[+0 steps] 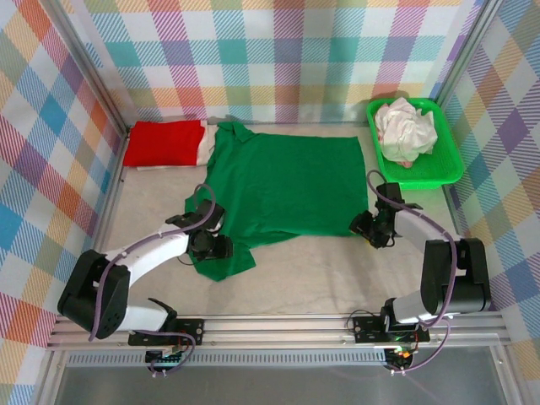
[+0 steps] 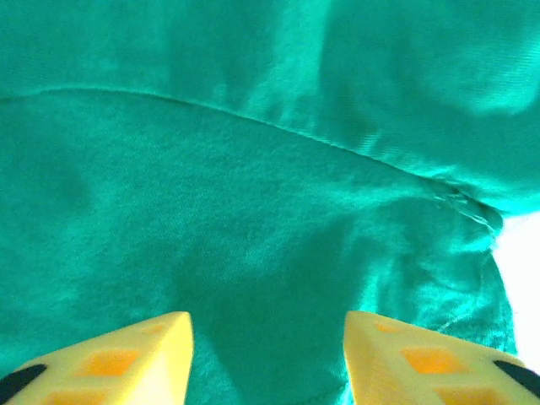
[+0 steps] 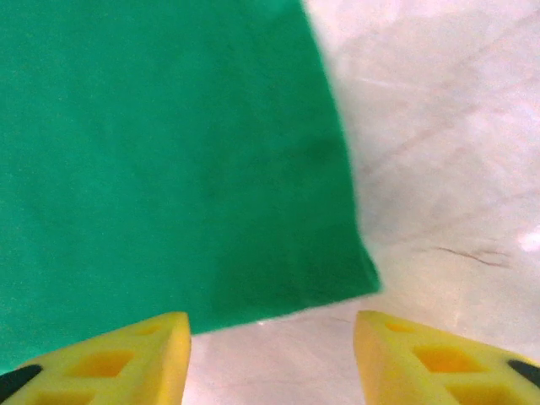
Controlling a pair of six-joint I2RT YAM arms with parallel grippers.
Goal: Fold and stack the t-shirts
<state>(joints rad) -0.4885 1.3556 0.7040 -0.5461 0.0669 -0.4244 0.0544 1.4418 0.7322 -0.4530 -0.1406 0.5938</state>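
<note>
Top external: dark green t-shirt (image 1: 283, 186) spread flat mid-desk (image 1: 337, 270), folded red t-shirt (image 1: 164, 142) at its far-left corner | Left wrist: left jaws spread above the sleeve seam (image 2: 253, 122) | Right wrist: right jaws spread above the near-right hem corner (image 3: 359, 278) | Step: likely gripping for the first fold; next you must pinch both spots before lifting.

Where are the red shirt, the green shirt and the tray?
red shirt (image 1: 164, 142): top view, middle of the folded cloth.
green shirt (image 1: 283, 181): top view, middle of its flat body.
tray (image 1: 422, 180): top view, its near rim.
</note>
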